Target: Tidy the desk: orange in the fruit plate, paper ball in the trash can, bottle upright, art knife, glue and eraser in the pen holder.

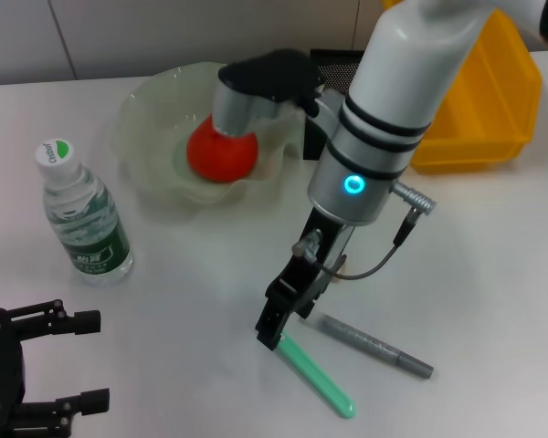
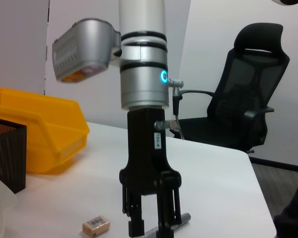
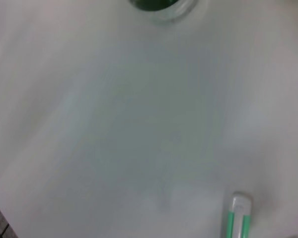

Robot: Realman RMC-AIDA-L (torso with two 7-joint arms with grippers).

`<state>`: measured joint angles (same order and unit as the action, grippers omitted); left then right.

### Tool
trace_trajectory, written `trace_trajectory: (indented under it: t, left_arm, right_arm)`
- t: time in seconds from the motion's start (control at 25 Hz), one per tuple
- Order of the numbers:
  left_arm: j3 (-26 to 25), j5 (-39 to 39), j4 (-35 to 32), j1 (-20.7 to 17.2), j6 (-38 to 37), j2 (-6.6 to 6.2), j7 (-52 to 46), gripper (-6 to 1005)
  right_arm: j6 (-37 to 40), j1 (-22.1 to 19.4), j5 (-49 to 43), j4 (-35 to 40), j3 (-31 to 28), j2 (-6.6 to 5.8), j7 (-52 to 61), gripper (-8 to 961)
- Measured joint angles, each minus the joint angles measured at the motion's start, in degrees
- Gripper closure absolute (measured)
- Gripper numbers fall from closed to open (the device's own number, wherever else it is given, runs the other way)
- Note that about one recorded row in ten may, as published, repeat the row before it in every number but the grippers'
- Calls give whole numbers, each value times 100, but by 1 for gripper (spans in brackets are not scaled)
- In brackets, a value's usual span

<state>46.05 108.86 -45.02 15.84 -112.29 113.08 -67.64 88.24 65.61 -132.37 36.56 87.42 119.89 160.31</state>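
The orange (image 1: 221, 153) lies in the pale green fruit plate (image 1: 146, 119). The bottle (image 1: 82, 219) stands upright at the left; its green part also shows in the right wrist view (image 3: 161, 6). My right gripper (image 1: 276, 339) points down at the near end of a pale green stick (image 1: 318, 376), which lies on the table (image 3: 240, 218). In the left wrist view its fingers (image 2: 166, 213) stand apart, so this gripper (image 2: 150, 230) is open. A grey pen-shaped tool (image 1: 374, 345) lies beside it. The eraser (image 2: 96, 225) lies near the gripper. My left gripper (image 1: 78, 360) is open at the front left. The paper ball is out of view.
The yellow trash can (image 1: 493, 91) stands at the back right, with the black mesh pen holder (image 1: 333, 68) next to it, mostly behind my right arm. Both also show in the left wrist view, the can (image 2: 39, 134) and the holder (image 2: 7, 153). A black office chair (image 2: 248, 99) stands beyond the table.
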Motion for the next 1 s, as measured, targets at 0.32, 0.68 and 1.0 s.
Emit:
trace_trajectory:
  t: [0.32,0.68,1.0]
  left_arm:
    - [10,-1,26,-21,95,35,63,202]
    - [10,-6,38,-20,142,69,92,202]
    - [-9,82,38,11,214,123,94,202]
  right_arm:
    - [-422,45,417,-267,524,-2,2,333]
    - [-494,37,484,-294,626,-1,10,341]
    - [-754,36,756,-317,1171,-1,109,348]
